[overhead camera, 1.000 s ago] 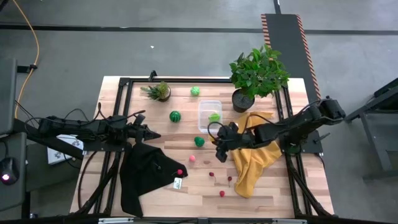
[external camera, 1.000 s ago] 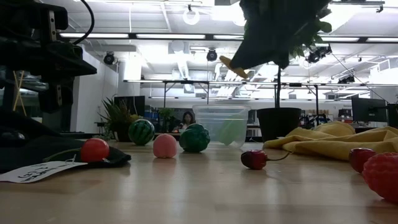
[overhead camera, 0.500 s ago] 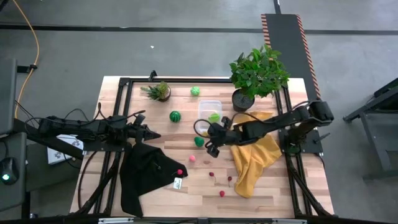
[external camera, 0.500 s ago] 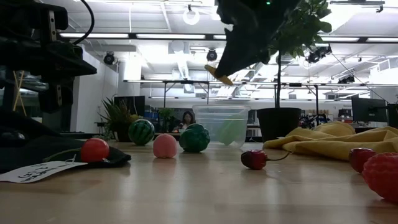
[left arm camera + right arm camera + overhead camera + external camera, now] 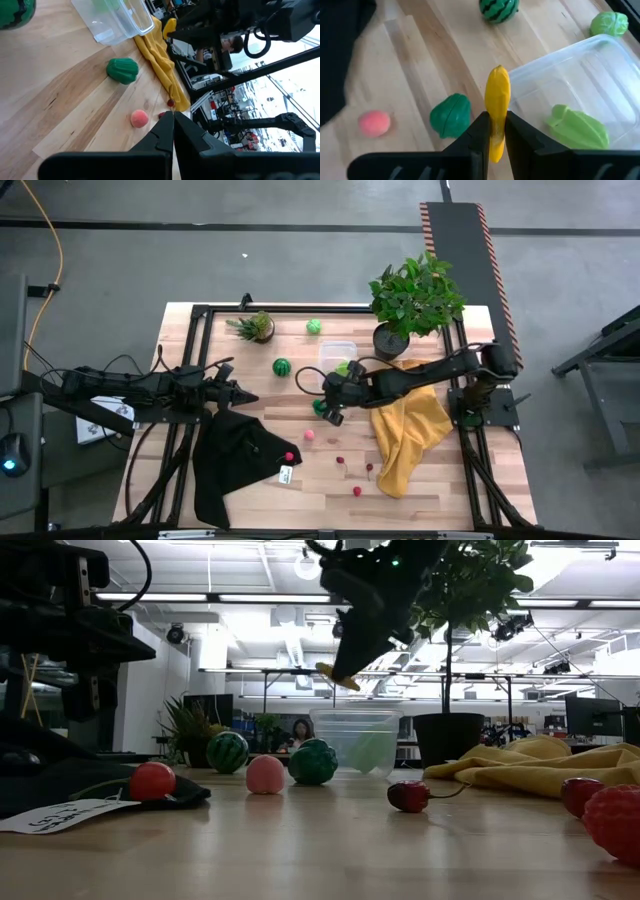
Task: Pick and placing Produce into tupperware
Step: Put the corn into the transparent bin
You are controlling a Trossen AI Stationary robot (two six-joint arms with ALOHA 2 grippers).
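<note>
The right gripper [image 5: 494,131] pinches a slim, smooth yellow piece [image 5: 497,111], held at a slant above the table just beside the clear tupperware [image 5: 580,75], where a leafy light-green piece [image 5: 579,127] lies. The left gripper [image 5: 173,131] waits shut, empty.

Open-plan lab: ceiling strip lights [image 5: 160,597], equipment benches [image 5: 300,674] behind.

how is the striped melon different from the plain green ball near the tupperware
The striped melon is round with dark stripes; the plain green ball is one shade of green with ridges and a lumpier shape. In the high view the melon sits left of the tupperware, while the ball lies off its near end, beside the right gripper. Both are green and rest on the bare table.
</note>
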